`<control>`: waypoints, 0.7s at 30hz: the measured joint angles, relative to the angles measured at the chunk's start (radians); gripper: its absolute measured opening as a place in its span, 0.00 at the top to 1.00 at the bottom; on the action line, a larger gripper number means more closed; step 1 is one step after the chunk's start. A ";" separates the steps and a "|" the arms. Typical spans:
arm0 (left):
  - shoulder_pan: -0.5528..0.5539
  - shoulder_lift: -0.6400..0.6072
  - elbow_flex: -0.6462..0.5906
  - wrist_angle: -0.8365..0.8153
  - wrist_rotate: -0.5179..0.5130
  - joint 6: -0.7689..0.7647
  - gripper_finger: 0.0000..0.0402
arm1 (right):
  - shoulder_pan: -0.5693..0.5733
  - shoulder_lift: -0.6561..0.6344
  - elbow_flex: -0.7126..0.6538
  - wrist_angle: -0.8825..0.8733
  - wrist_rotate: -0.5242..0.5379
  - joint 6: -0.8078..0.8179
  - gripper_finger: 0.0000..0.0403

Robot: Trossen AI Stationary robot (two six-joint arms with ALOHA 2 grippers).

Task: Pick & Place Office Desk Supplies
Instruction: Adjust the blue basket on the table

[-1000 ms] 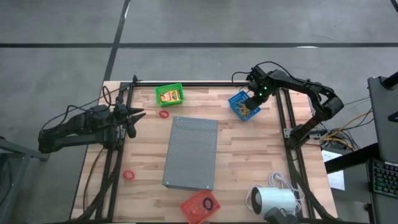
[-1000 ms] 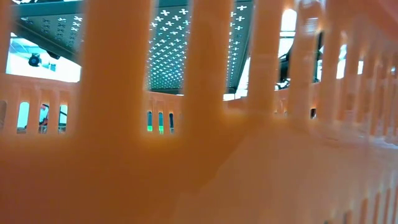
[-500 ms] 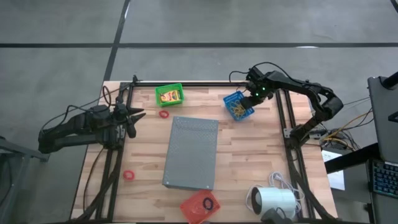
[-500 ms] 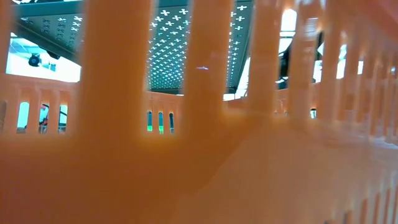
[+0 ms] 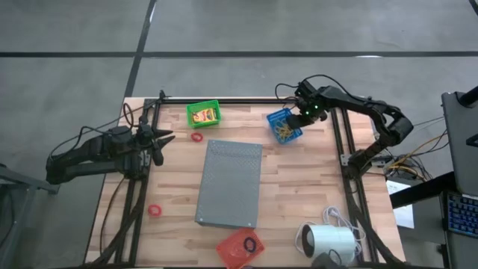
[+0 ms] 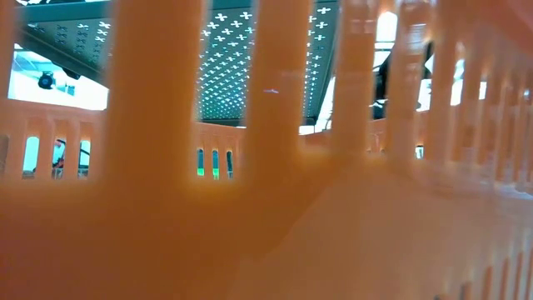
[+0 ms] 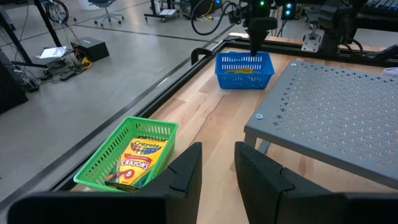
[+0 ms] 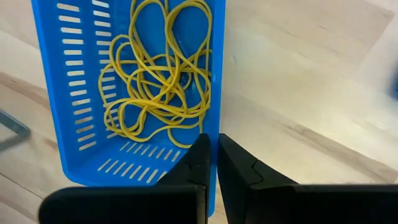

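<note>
Since a second ago the blue basket (image 5: 284, 125) has slid toward the table's middle, dragged along by my right pincer (image 5: 304, 113), and it now sits nearer the far corner of the grey perforated slab (image 5: 231, 184) than it did. My right fingers (image 8: 200, 163) are pressed together on the basket's side wall, one inside and one outside, so I am holding the basket by its rim. Inside it lies a tangle of yellowish rubber bands (image 8: 161, 78), bunched against the floor of the basket. My left pincer (image 5: 159, 140) waits at the left side of the wooden table (image 5: 299, 187), its fingers (image 7: 186, 171) a narrow gap apart and holding nothing. Ahead of it stands the green basket (image 5: 203, 113) with a crayon box (image 7: 137, 163) lying flat inside. One red ring (image 5: 197, 137) lies on the wood just near the green basket, between it and the slab; another red ring (image 5: 154, 211) lies well apart, near the left edge. An orange basket (image 5: 240, 248) at the near edge holds a dark ring (image 5: 249, 244), and its slats fill the low view. Beside it lies a white cylinder (image 5: 328, 241) with a cord.
</note>
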 joint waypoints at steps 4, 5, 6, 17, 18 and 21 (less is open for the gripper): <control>0.000 0.000 0.000 0.000 0.000 0.000 0.76 | 0.028 0.000 0.000 0.042 -0.003 0.077 0.97; 0.000 0.000 0.000 0.000 0.000 0.000 0.76 | 0.035 0.000 0.000 0.052 -0.003 0.091 0.97; 0.000 0.000 0.000 0.000 0.000 0.000 0.76 | 0.043 0.000 0.000 0.060 -0.003 0.101 0.97; 0.000 0.000 0.000 0.000 0.000 0.000 0.76 | 0.110 0.059 -0.001 0.166 -0.043 0.274 0.97; 0.000 0.000 0.000 0.000 0.000 0.000 0.76 | 0.112 0.067 -0.001 0.174 -0.051 0.275 0.97; 0.000 0.000 0.000 0.000 0.000 0.000 0.76 | 0.114 0.081 0.000 0.198 -0.061 0.274 0.97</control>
